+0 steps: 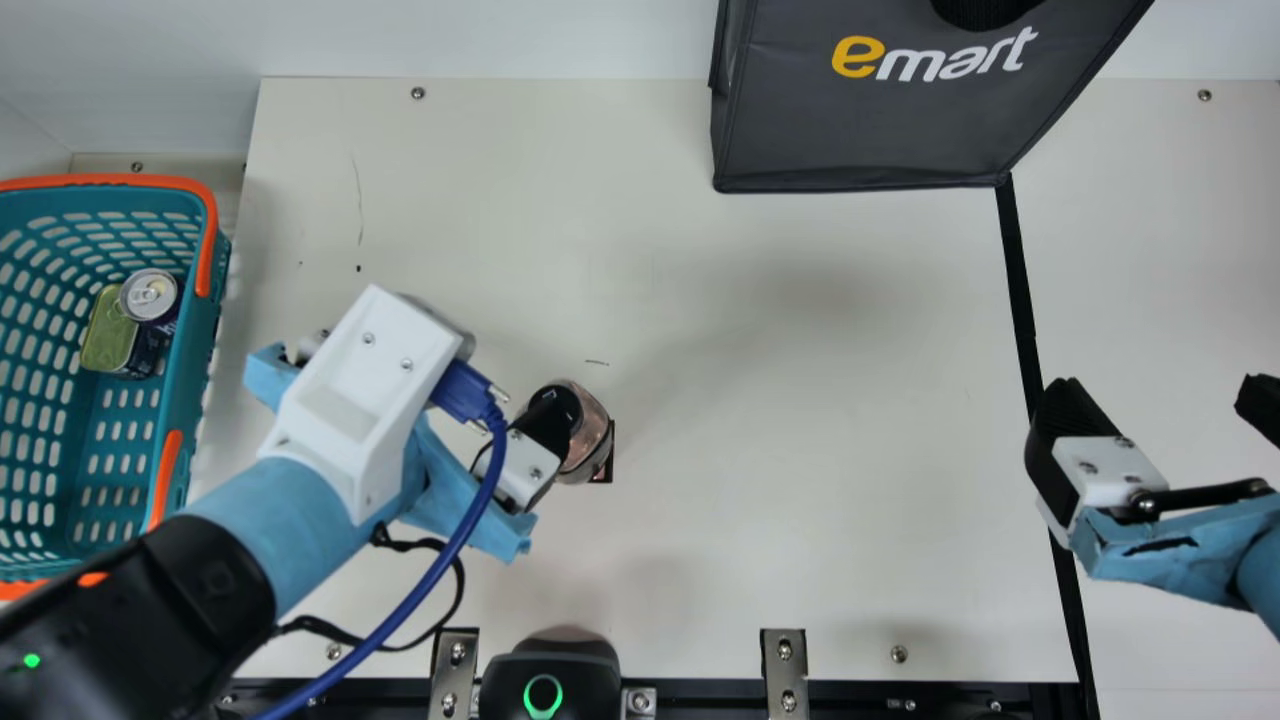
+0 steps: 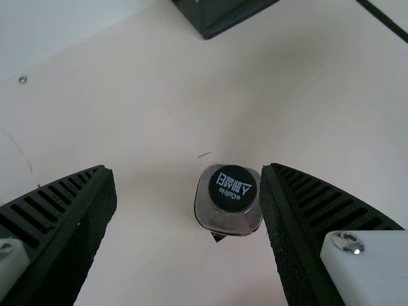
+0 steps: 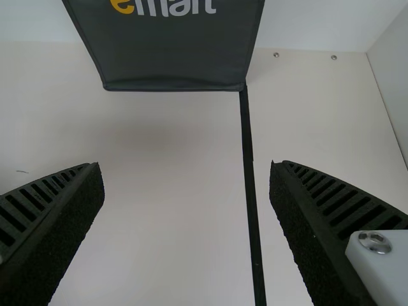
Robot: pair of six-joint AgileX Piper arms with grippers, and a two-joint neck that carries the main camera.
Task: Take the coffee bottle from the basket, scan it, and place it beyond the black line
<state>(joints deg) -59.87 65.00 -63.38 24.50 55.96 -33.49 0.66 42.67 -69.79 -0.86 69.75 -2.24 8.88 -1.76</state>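
Left fingers (image 2: 290,236) wide open and empty, bottle (image 2: 213,218) upright on the bench (image 1: 800,420), seen off-centre between them; probably a pick-up, so move left in around the bottle and close on it; right fingers (image 3: 309,229) also wide and empty

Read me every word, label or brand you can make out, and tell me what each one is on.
"emart": the dark grey fabric bag.
"스페셜티", as it appears: the round black cap of the see-through coffee bottle; the line beside it is too small to read surely.
Too small to read: any print on the silver-topped can in the teal plastic basket.
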